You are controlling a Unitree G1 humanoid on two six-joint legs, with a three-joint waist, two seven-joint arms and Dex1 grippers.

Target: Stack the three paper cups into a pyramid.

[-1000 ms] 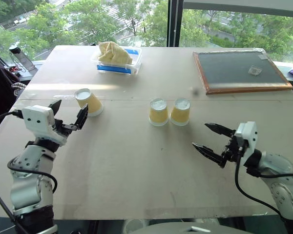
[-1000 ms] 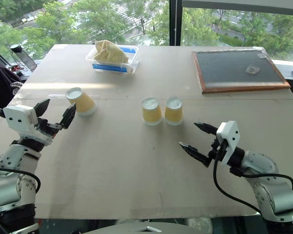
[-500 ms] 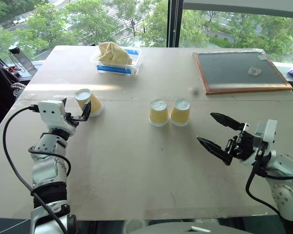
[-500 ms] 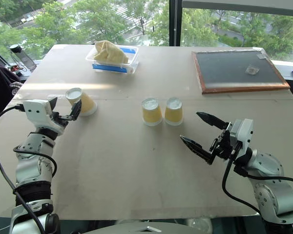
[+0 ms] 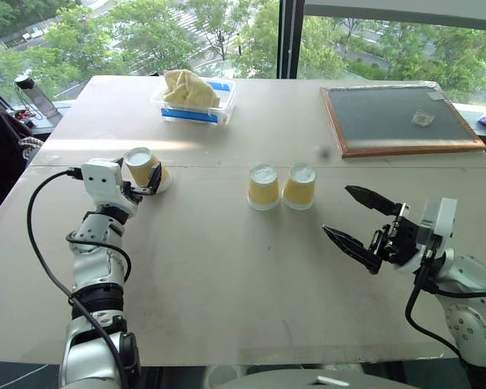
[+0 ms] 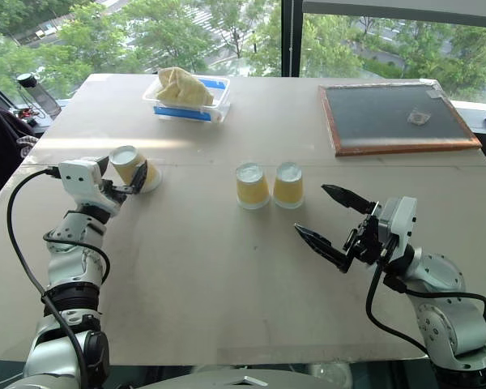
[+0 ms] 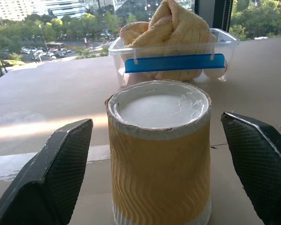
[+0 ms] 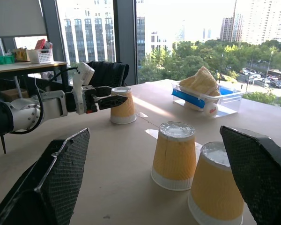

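We have the lone cup upside down between our left claw fingers, spread apart; right claw open, farther off

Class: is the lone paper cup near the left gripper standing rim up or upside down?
Upside down: the lone paper cup shows its white recessed base on top, wider rim on the table.

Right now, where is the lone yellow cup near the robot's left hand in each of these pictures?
Left eye view: lone cup, left of middle, between the open left gripper fingers.
Right eye view, same spot.
Left wrist view, centre, close up.
Right wrist view, beyond the two paired cups.
Shared landmark: the clear tub with the blue label.
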